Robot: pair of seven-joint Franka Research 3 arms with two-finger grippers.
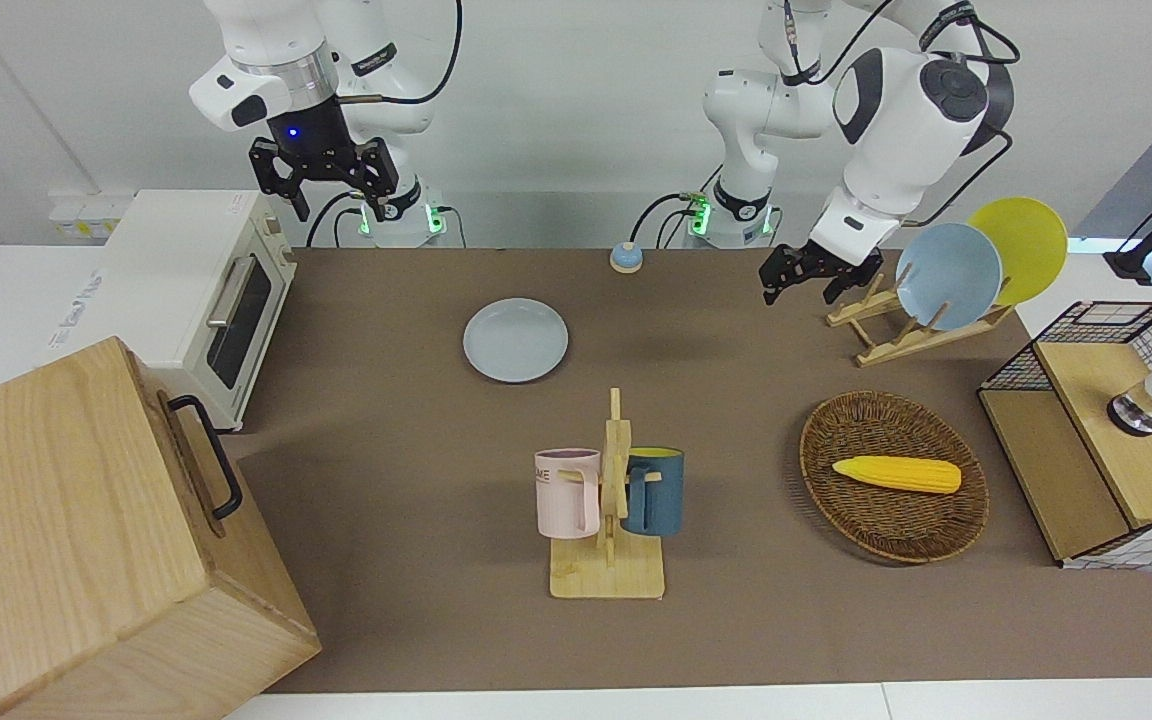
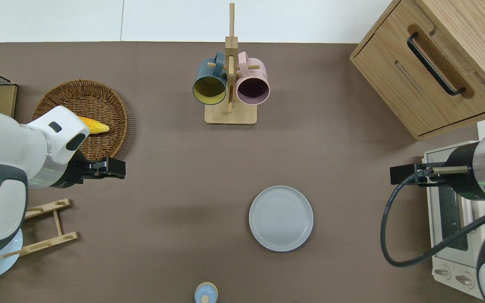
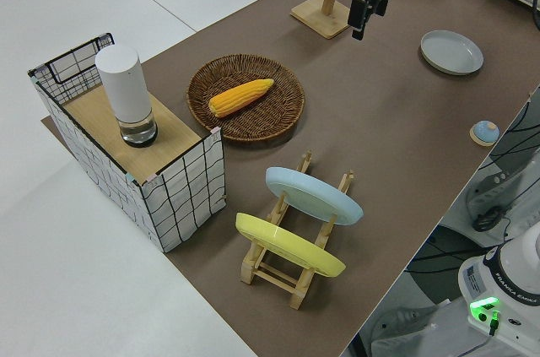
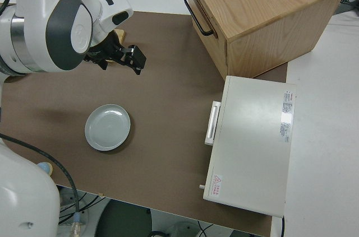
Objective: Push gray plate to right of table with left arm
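Observation:
The gray plate (image 1: pixel 516 340) (image 2: pixel 281 218) (image 3: pixel 451 51) (image 4: pixel 107 127) lies flat on the brown table (image 2: pixel 175 176), near the middle and slightly toward the right arm's end. My left gripper (image 1: pixel 799 290) (image 2: pixel 107 167) (image 3: pixel 364 15) (image 4: pixel 120 62) hangs open and empty in the air. It is over bare table between the wicker basket and the wooden plate rack, well apart from the gray plate toward the left arm's end. My right arm is parked, its gripper (image 1: pixel 336 195) open.
A mug stand (image 2: pixel 230 84) with two mugs stands farther from the robots than the plate. The basket (image 2: pixel 82 113) holds a corn cob. The rack (image 1: pixel 921 320) holds a sky-blue and a yellow plate. A toaster oven (image 1: pixel 206 290) and a wooden cabinet (image 1: pixel 86 540) fill the right arm's end. A small bell (image 2: pixel 206 293) sits near the robots.

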